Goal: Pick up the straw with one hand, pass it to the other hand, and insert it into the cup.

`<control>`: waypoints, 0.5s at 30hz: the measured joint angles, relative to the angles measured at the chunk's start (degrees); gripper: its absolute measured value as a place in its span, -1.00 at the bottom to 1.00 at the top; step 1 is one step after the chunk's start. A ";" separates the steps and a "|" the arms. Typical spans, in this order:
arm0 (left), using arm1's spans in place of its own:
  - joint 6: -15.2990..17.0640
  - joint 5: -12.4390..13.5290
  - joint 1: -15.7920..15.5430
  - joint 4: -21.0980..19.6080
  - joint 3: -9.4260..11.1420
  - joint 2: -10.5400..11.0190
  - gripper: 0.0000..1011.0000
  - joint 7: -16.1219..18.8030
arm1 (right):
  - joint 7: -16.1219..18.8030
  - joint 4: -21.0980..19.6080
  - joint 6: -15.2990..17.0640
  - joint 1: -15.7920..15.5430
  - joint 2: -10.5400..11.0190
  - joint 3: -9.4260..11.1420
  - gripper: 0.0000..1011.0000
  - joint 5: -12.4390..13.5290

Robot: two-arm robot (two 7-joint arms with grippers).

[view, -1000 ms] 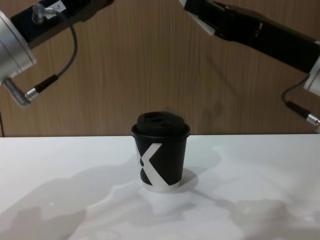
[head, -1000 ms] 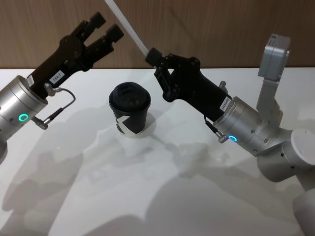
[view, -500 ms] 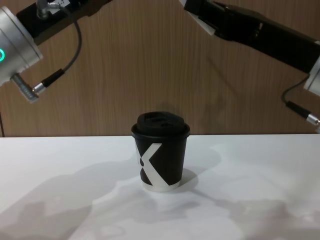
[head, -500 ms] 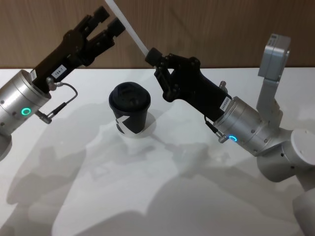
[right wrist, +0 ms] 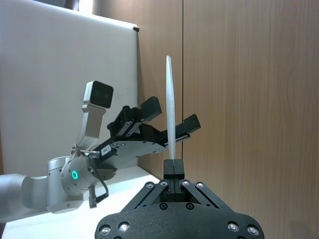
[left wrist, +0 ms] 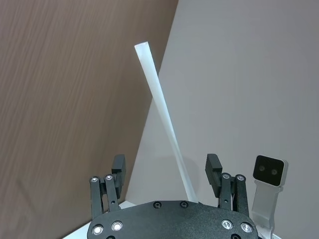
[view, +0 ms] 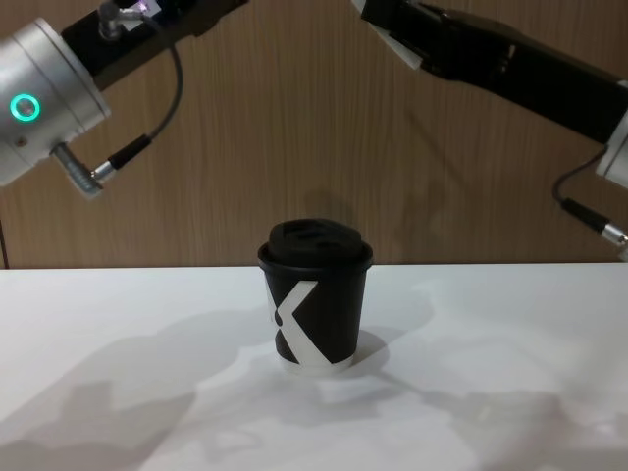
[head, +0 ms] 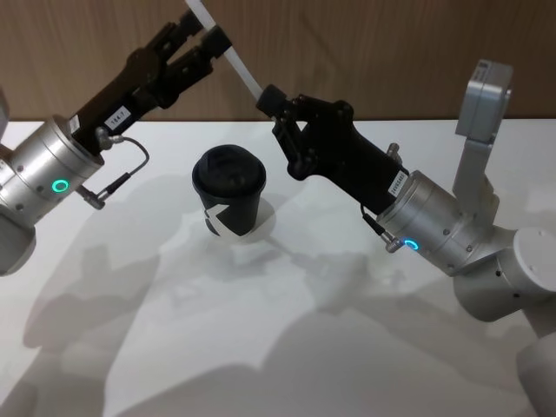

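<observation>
1. Handover: the right black gripper (head: 269, 97) is pinching the thin white translucent plastic straw (head: 240, 65) by its lower end, above the black lidded paper cup (head: 230, 195).
2. Fingers wide, the left black gripper (head: 201, 30) is straddling the straw's upper part; closing on it is likely coming next.

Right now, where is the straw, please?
In the head view, the straw slants up from the right gripper into the open left gripper, higher than the cup.

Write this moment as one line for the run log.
phase: handover | right hand: shut on straw | left hand: open around straw | cup: upright, lidded
</observation>
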 joint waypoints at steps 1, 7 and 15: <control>0.06 -0.08 -0.31 0.39 0.20 -0.14 0.98 -0.17 | 0.00 0.00 0.00 0.00 0.00 0.00 -1.00 0.00; 0.22 -0.33 -1.29 1.53 0.87 -0.53 0.98 -0.84 | 0.00 0.00 0.00 0.00 0.00 0.00 -1.00 0.00; 0.19 -0.79 -2.00 2.20 1.50 -0.68 0.98 -1.57 | 0.00 0.00 0.00 0.00 0.00 0.00 -1.00 0.00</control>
